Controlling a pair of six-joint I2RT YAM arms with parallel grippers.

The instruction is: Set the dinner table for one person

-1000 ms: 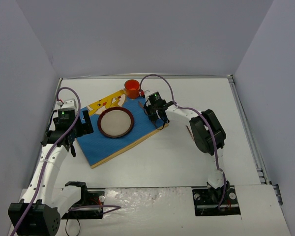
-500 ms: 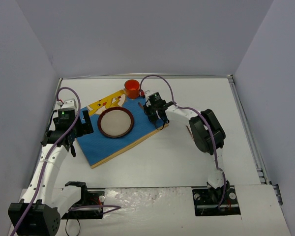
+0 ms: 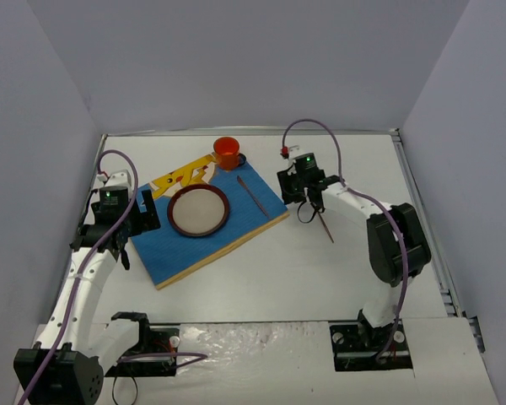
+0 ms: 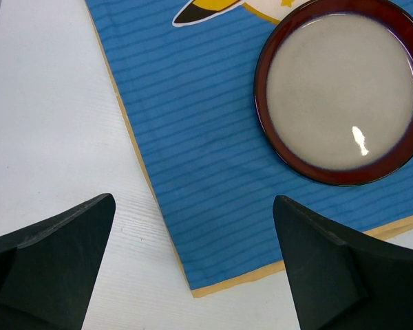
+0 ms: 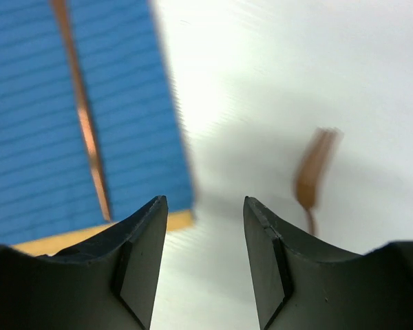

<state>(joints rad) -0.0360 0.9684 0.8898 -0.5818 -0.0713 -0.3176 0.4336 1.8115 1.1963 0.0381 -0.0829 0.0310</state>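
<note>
White tabletop (image 3: 320, 278) fills the workspace and carries everything. Blue placemat (image 3: 215, 240) lies angled, left of centre. Dark-rimmed plate (image 3: 198, 210) sits on the placemat, with an orange cup (image 3: 227, 152) at the placemat's far edge. Thin brown stick (image 3: 252, 194) lies on the placemat right of the plate, not touching it. Second brown utensil (image 3: 325, 224) lies on bare tabletop right of the placemat; it is blurred in the wrist view, type unclear. Right tool (image 3: 307, 204) hangs between stick and utensil, fingers apart, nothing held. Left tool (image 4: 193, 275) is above a placemat corner, fingers wide apart, empty.
</note>
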